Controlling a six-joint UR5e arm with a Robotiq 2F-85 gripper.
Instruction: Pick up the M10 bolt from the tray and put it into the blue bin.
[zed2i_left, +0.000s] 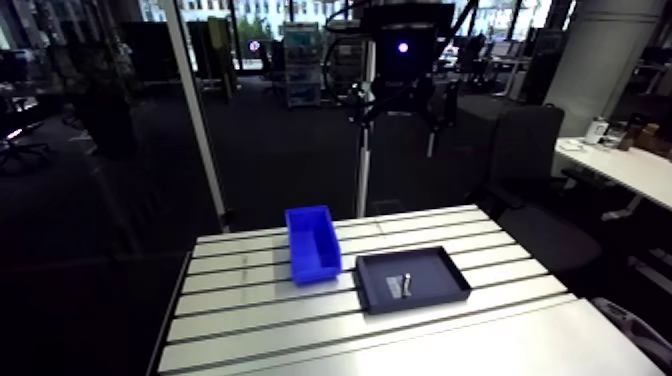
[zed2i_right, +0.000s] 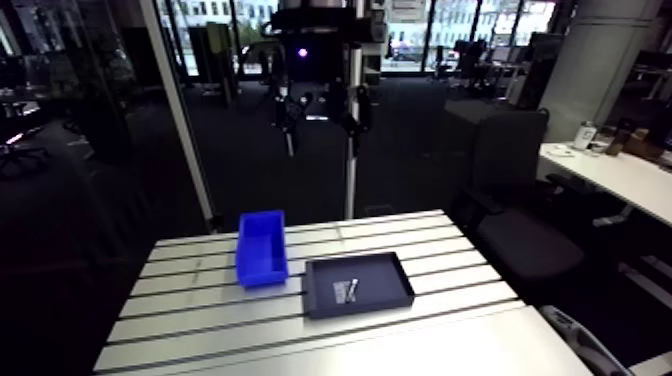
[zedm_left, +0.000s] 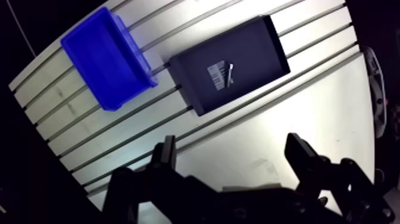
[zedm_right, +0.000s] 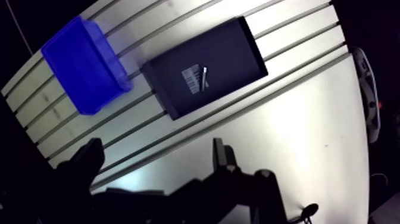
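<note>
Wrist view: our two-finger gripper (zedm_left: 232, 156) hung wide open above the slotted alu table (zedm_left: 286, 119). Small silver M10 bolt (zedm_left: 230, 70) lay in the shallow black tray (zedm_left: 262, 50) (just beside the blue plastic bin (zedm_left: 107, 59)). We judged: centre over it, jaws across shank, then descend.

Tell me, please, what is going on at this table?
A robot arm is about to move a bolt, but has not touched it yet. Its gripper hangs open and empty, well above the table. The bolt lies in the black tray. The blue bin stands beside the tray, with nothing showing inside it.
</note>
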